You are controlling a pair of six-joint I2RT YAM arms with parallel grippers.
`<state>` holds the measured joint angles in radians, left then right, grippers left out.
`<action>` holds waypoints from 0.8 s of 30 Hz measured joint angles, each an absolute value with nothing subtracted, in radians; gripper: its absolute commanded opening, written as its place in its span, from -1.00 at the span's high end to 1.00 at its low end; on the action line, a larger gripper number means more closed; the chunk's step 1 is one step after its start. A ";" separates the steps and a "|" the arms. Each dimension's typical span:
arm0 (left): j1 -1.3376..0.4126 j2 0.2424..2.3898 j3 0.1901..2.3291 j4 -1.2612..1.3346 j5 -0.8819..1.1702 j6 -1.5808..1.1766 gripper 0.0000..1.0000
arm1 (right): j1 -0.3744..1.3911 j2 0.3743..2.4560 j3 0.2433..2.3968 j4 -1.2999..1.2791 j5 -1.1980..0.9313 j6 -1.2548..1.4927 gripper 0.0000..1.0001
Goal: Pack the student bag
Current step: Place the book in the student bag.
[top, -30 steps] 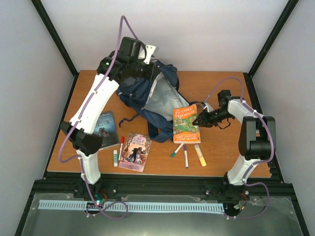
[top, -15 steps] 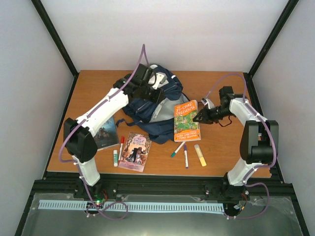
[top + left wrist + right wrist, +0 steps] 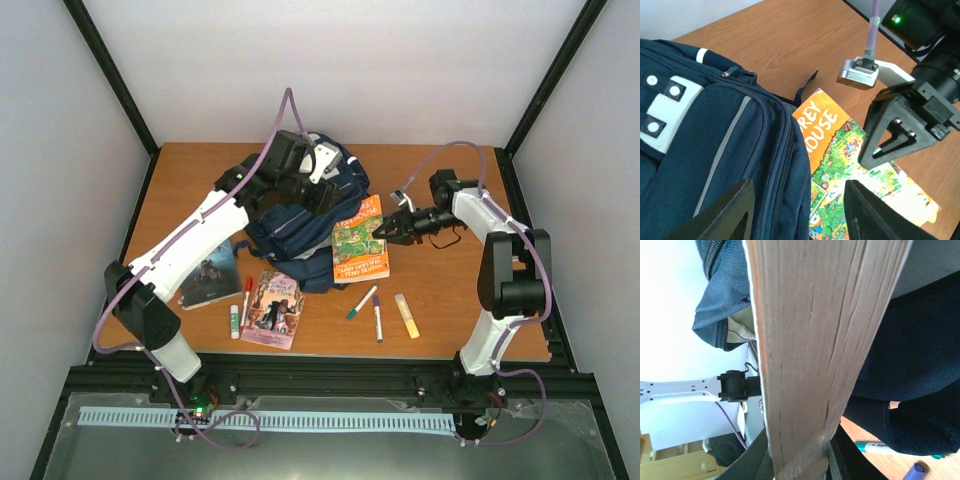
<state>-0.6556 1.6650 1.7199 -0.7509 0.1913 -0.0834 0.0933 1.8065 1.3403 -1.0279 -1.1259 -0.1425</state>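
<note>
The student bag (image 3: 295,225), a navy backpack with white patches, lies slumped at the table's middle back. In the left wrist view its zipped side (image 3: 715,150) fills the left half. My left gripper (image 3: 320,196) hovers over the bag's right edge. Its jaws (image 3: 800,212) are open, with bag fabric and the book's cover below them and nothing held. An orange-and-green book (image 3: 360,240) lies tilted against the bag's right side. My right gripper (image 3: 389,228) is shut on its outer edge. The right wrist view shows the page block (image 3: 815,340) clamped in that gripper (image 3: 800,465).
Left of the bag lies a dark book (image 3: 208,268). In front lie a pink book (image 3: 272,308), a glue stick (image 3: 235,320), a red marker (image 3: 247,298), a green marker (image 3: 360,302), a purple marker (image 3: 377,318) and a yellow highlighter (image 3: 407,315). Black frame posts stand at the table's back corners.
My left gripper came down and forward, then let go of the bag's opening; the bag collapsed flat. My right gripper carried the orange book left, up against the bag.
</note>
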 measured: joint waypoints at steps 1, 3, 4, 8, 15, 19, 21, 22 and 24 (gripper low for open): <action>-0.662 1.651 1.708 -0.748 0.181 -0.081 -0.26 | 0.097 1.817 1.344 -1.032 -1.136 -0.143 0.94; -0.677 1.611 1.647 -0.735 0.158 -0.080 -0.34 | 0.099 1.834 1.345 -1.041 -1.145 -0.146 0.94; -0.687 1.583 1.597 -0.731 0.143 -0.080 -0.36 | 0.100 1.840 1.345 -1.045 -1.147 -0.149 0.94; -0.722 1.457 1.366 -0.734 0.086 -0.080 -0.43 | 0.100 1.847 1.345 -1.048 -1.157 -0.154 0.94; -0.729 1.404 1.210 -0.729 0.025 -0.066 -0.46 | 0.100 1.847 1.330 -1.022 -1.167 -0.146 0.94; -0.730 1.415 1.169 -0.685 0.015 -0.056 -0.35 | 0.100 1.846 1.317 -1.011 -1.166 -0.139 0.94; -0.730 1.433 1.164 -0.643 0.015 -0.047 -0.29 | 0.100 1.843 1.310 -1.000 -1.166 -0.133 0.94; -0.730 1.443 1.164 -0.624 0.018 -0.045 -0.24 | 0.100 1.839 1.303 -0.993 -1.166 -0.130 0.94; -0.731 1.464 1.165 -0.587 0.017 -0.039 -0.19 | 0.100 1.832 1.293 -0.983 -1.166 -0.122 0.94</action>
<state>-0.7311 1.4643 1.1648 -0.5865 0.0174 -0.0391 0.1001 1.8320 1.2934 -0.9833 -1.1660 -0.1215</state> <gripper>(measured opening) 0.630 0.178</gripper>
